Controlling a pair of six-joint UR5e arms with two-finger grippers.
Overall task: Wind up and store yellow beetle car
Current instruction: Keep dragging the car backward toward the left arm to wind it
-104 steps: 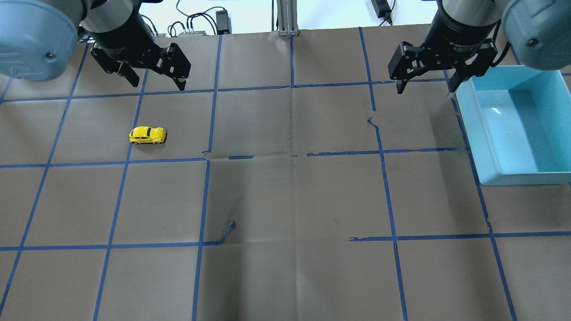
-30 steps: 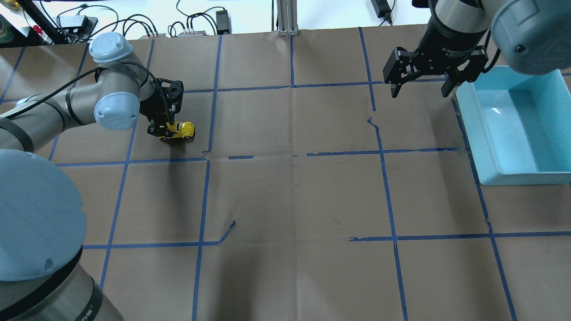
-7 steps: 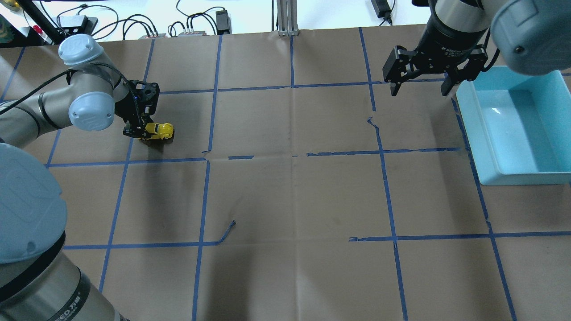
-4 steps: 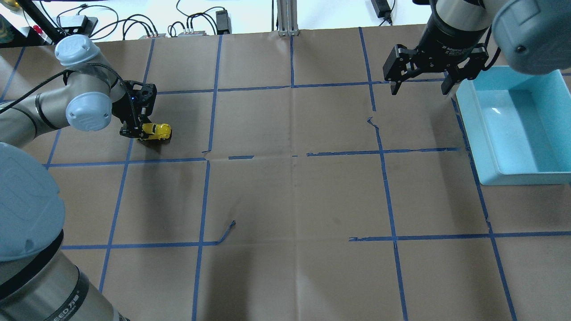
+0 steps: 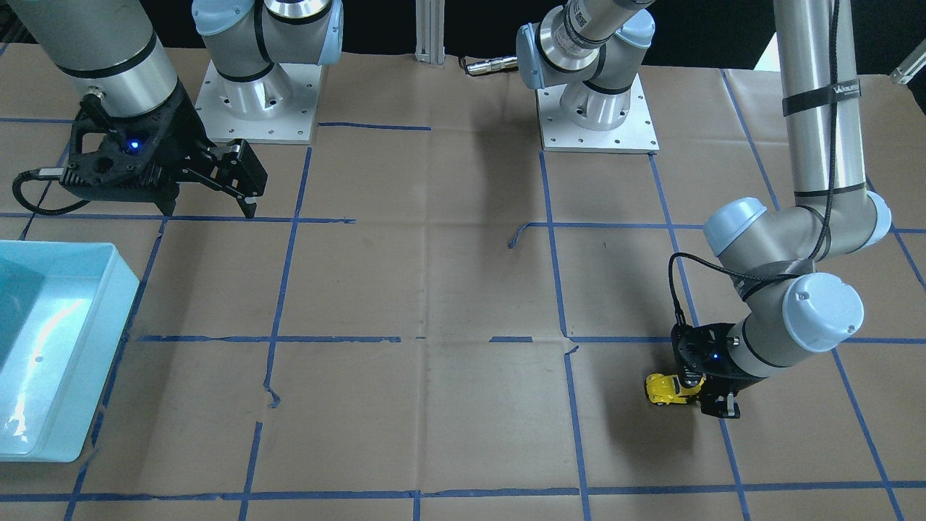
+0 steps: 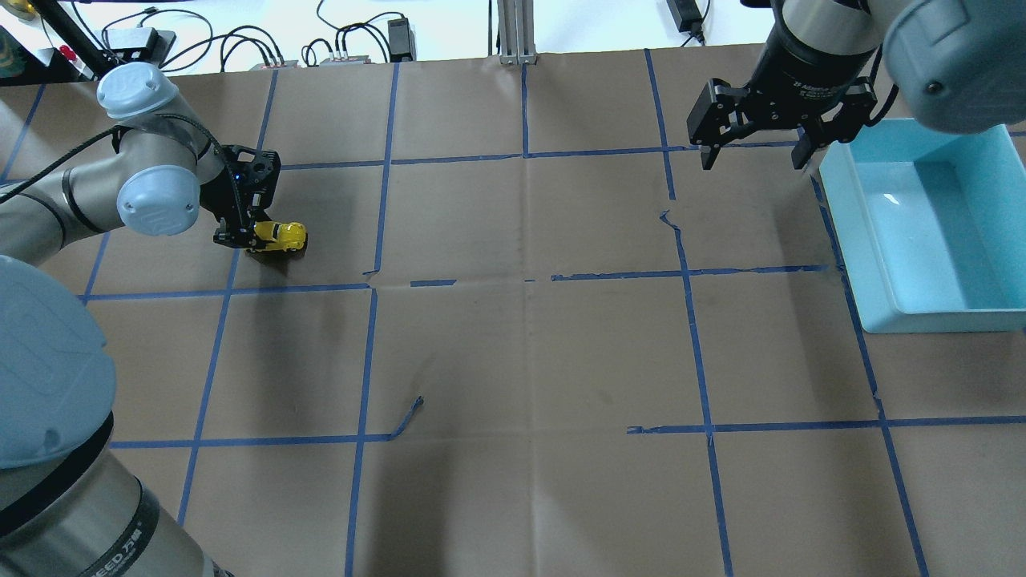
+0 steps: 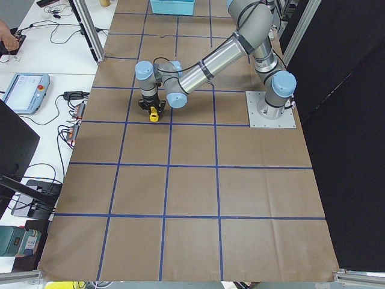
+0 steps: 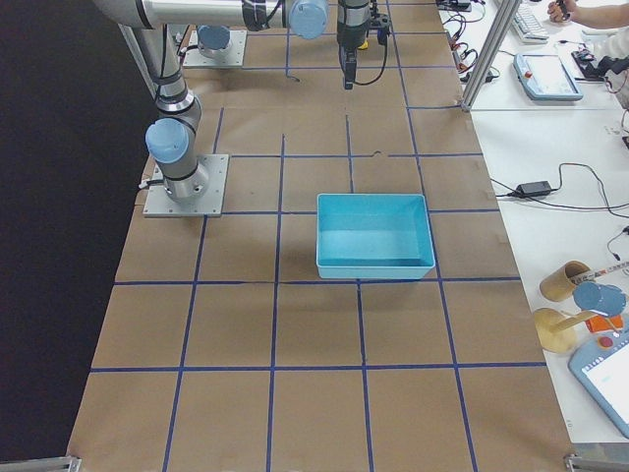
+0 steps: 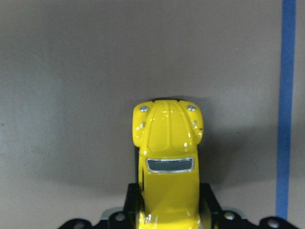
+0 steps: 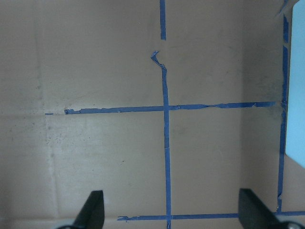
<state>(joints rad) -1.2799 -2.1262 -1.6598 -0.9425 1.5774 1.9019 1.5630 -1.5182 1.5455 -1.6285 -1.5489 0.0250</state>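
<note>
Car clamped in left gripper, right gripper idle by bin

We see the yellow beetle car (image 6: 280, 236) on the robot's left side of the table (image 6: 521, 353), inside a square of the blue tape grid (image 6: 365, 361). The left gripper (image 6: 243, 236) comes in low and straight down, with its jaws closed on the car's rear half. In the left wrist view the yellow beetle car (image 9: 167, 162) sits between two black fingers (image 9: 208, 200), hood and windshield in plain view of the camera. The nose points toward the table centre. The car is down at the brown paper with its shadow right under it; we cannot tell whether the wheels touch.

The right gripper (image 6: 753, 163) hangs above the table on the far right side, jaws wide apart and holding nothing. It is just beside the near corner of the light blue bin (image 6: 862, 272). The bin lies well apart from the car, across the table.
</note>
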